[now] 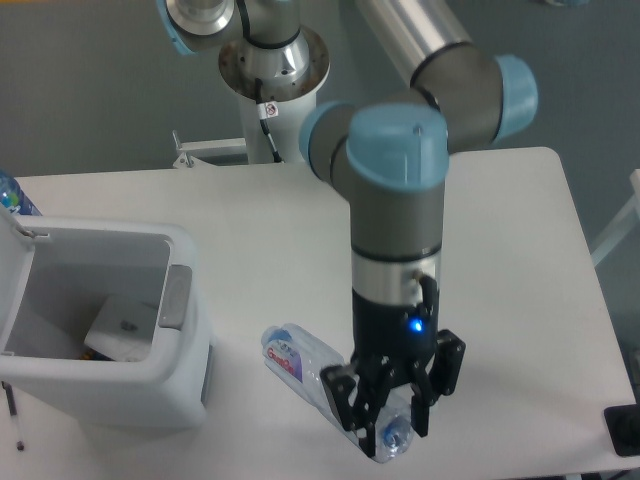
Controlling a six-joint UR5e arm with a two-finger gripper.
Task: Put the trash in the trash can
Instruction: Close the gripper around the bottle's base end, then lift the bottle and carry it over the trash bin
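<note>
My black two-finger gripper point(385, 420) is closed around the clear crushed plastic bottle with the red and blue label point(318, 378), near its base end. The bottle seems lifted a bit off the white table point(520, 300). The big white boxy trash can point(110, 330) sits open nearby.

silver-grey arm point(396, 215), light-blue joint caps, black jaws, blue light.

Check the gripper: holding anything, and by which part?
The gripper is shut on the crushed bottle, gripping near its base end; the label end sticks out toward the trash can.
</note>
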